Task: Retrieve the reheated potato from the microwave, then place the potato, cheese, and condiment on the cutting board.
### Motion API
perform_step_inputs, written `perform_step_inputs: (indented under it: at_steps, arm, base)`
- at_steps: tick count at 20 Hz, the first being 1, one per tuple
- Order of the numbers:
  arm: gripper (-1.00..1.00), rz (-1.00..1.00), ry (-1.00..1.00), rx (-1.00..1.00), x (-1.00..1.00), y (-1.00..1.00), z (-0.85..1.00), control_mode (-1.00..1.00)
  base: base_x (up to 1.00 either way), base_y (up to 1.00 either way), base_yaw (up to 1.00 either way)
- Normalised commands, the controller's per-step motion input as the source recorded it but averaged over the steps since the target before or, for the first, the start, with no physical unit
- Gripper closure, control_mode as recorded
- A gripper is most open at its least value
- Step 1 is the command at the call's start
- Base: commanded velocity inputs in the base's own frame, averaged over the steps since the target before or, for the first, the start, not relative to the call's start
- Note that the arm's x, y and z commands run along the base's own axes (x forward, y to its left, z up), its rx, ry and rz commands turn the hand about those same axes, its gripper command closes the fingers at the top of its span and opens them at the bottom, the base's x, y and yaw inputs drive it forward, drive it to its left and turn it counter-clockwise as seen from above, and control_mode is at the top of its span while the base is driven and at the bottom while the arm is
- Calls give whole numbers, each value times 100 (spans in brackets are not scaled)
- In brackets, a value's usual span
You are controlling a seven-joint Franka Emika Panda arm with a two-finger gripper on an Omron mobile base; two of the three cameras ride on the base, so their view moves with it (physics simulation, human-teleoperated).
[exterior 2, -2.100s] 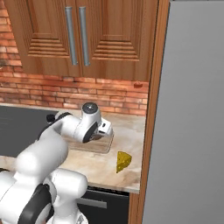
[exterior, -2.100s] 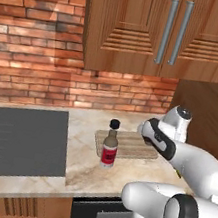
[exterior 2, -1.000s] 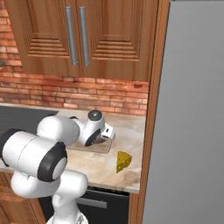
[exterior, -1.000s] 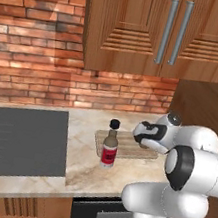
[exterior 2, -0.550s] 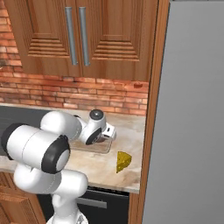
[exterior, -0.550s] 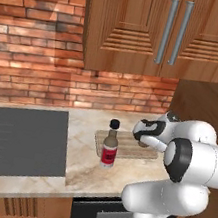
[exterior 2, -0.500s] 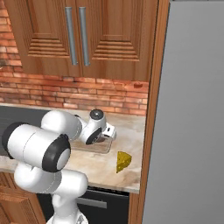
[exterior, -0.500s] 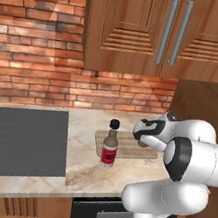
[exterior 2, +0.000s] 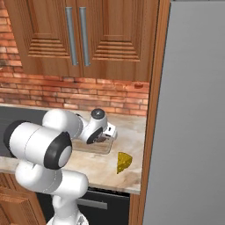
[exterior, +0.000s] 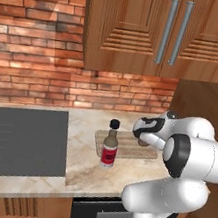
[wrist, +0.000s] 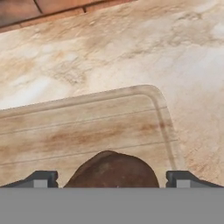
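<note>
Comparing against the frames from half a second and a second back: arm posture is almost unchanged, the wrist staying low over the far right part of the cutting board [exterior: 125, 145]; two seconds ago the hand sat higher and the elbow further out. Bottle and wedge have not moved in that span.

Hand view: the potato [wrist: 114, 169] lies on the board, between the two dark fingertips [wrist: 42, 178], which stand apart on either side of it. The gripper [wrist: 112, 180] reads as spread wide; contact between pads and skin cannot be judged, since the tips are cut off by the frame edge. The board's rounded corner sits at roughly 1 o'clock from the potato, with marbled counter [wrist: 131, 43] beyond.

Left base view: the condiment [exterior: 110, 144] stands upright at the board's near left corner, about 9 o'clock from the white wrist; whether its base rests on the wood or just beside it is unclear. A dark grey cooktop [exterior: 19, 141] lies further toward 9 o'clock. The potato is partly hidden behind the hand in this view.

Right base view: the cheese [exterior 2: 124, 162] sits on the bare counter at about 5 o'clock from the gripper [exterior 2: 107, 137], apart from the board [exterior 2: 94, 147], near the tall grey panel [exterior 2: 189, 114].

Label: red with pale marks, too small to read.
</note>
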Motion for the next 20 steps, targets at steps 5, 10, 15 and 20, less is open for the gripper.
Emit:
perform_step_inputs:
  at_steps: [5,10,15,20]
  arm:
    - [-100,-1,0,0,0,0,5,-100]
    - [-100,-2,0,0,0,3,13,-100]
    - [-100,-2,-1,0,-9,3,31,-100]
    - [-100,-3,-7,0,-43,0,57,-100]
  base:
    - [0,0,0]
    - [0,0,0]
    - [0,0,0]
    - [0,0,0]
